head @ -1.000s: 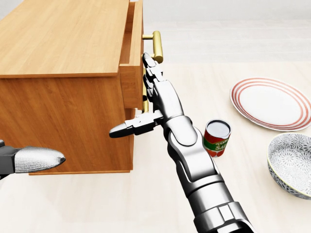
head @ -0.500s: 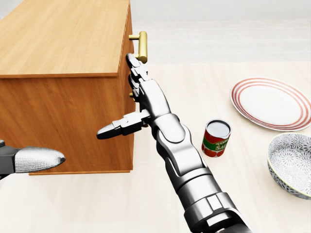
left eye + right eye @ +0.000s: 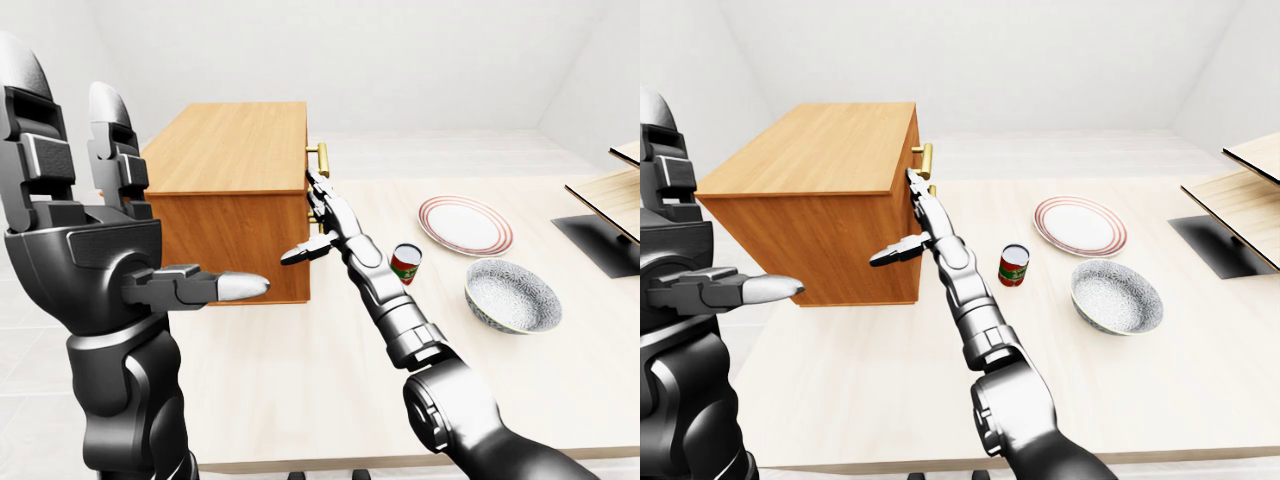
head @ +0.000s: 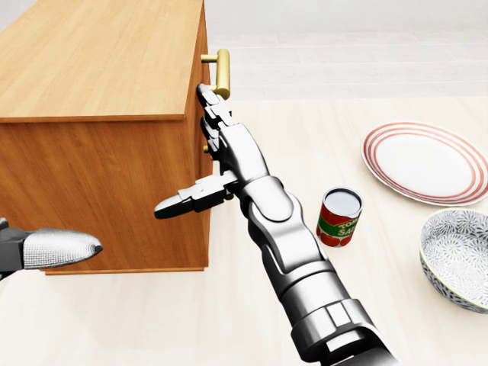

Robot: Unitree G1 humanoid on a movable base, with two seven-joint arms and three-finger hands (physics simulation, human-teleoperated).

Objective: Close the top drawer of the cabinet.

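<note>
A: Right robot hand (image 4: 217, 149) state?

B: Spread wide, holding nothing. Straight fingers (image 4: 211, 107) lie flat against the right-hand face of the light-brown wooden cabinet (image 4: 99, 130), tips just below the brass bar handle (image 4: 221, 72). Thumb (image 4: 187, 200) sticks out to the left in the head view, across the lower part of that face. Silver jointed arm runs up from the bottom edge of the head view to it.

A: And the top drawer?

B: Top drawer front (image 4: 202, 61) sits flush with the cabinet face, no gap visible along the top edge in the head view. Brass handle stands proud of it, vertical in that view. A second brass bit shows beside the fingers lower down, mostly hidden by the hand, cannot tell what it is.

A: Left side?

B: Left robot hand (image 3: 95, 220) is up near the cameras, far left in the left-eye view, well apart from the cabinet. Fingers upright and spread, thumb (image 3: 215, 287) pointing right, gripping nothing. The head view catches only the thumb tip at its left edge.

A: Rest of the layout?

B: Cabinet stands on a pale wooden desk (image 4: 252, 313). Right of the arm: a red-labelled tin can (image 4: 339, 217), upright, near the forearm, not touching. Further right, a white plate with red rim rings (image 4: 423, 162), and below it in the head view a grey-patterned bowl (image 4: 457, 255), cut by the right edge. Plate and bowl are near each other but apart. Far right in the left-eye view there is a dark flat mat (image 3: 600, 240) with wooden shelf boards (image 3: 610, 190) above it.
</note>
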